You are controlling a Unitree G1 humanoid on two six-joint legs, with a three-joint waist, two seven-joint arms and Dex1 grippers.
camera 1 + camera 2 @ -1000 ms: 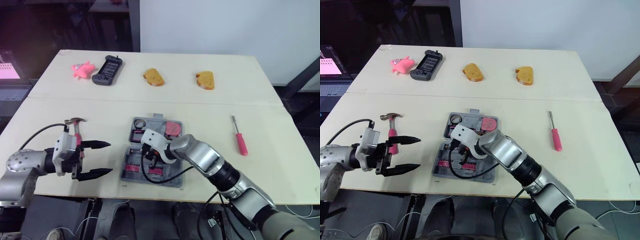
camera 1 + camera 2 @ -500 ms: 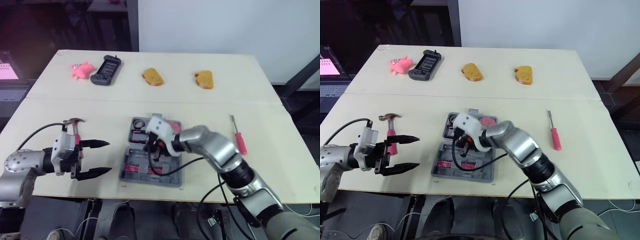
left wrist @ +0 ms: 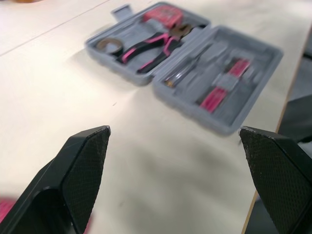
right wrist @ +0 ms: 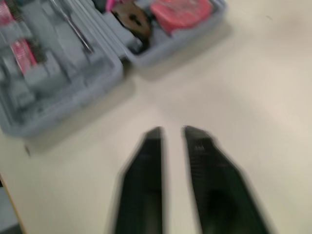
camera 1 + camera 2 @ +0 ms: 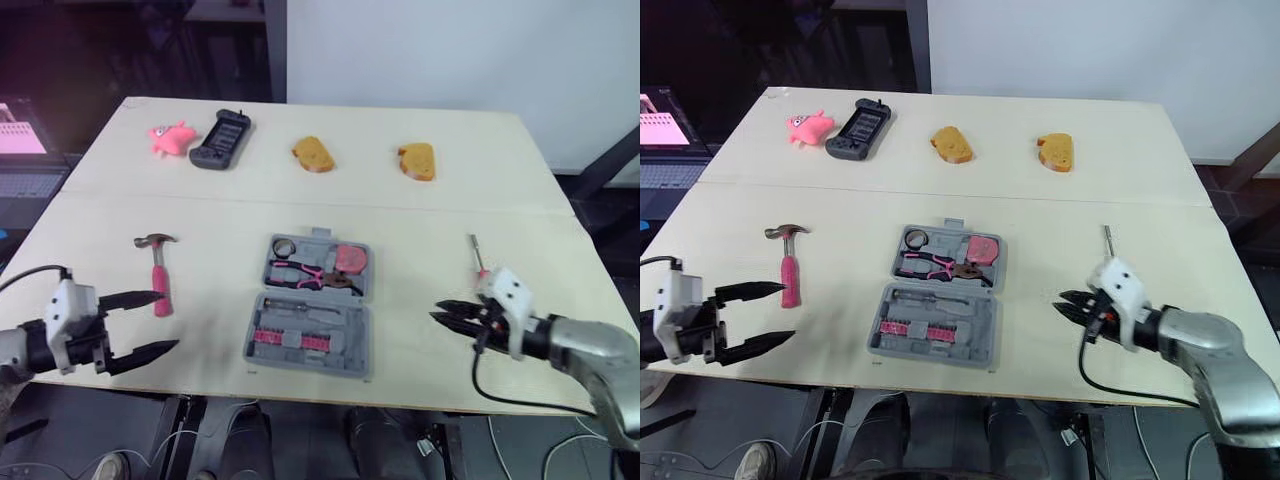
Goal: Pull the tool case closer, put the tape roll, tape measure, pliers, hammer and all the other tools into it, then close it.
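Note:
The grey tool case (image 5: 305,338) lies open at the table's front centre. Its far half holds a tape roll (image 5: 283,246), pink-handled pliers (image 5: 308,274) and a pink tape measure (image 5: 350,258); the near half holds pink bit racks. A pink-handled hammer (image 5: 158,278) lies on the table left of the case. My left gripper (image 5: 170,320) is open and empty, just in front of the hammer. My right gripper (image 5: 436,311) hovers right of the case, fingers nearly together with nothing between them. A screwdriver's shaft (image 5: 473,248) shows just behind it, the handle hidden.
Along the far side lie a pink toy (image 5: 170,137), a black game controller (image 5: 220,140) and two pieces of bread (image 5: 313,153) (image 5: 416,160). Both grippers are close to the table's front edge (image 5: 400,382).
My right arm has drawn back from over the case to the front right, near the screwdriver; the pliers now lie uncovered in the case. My left gripper has retreated left toward the edge.

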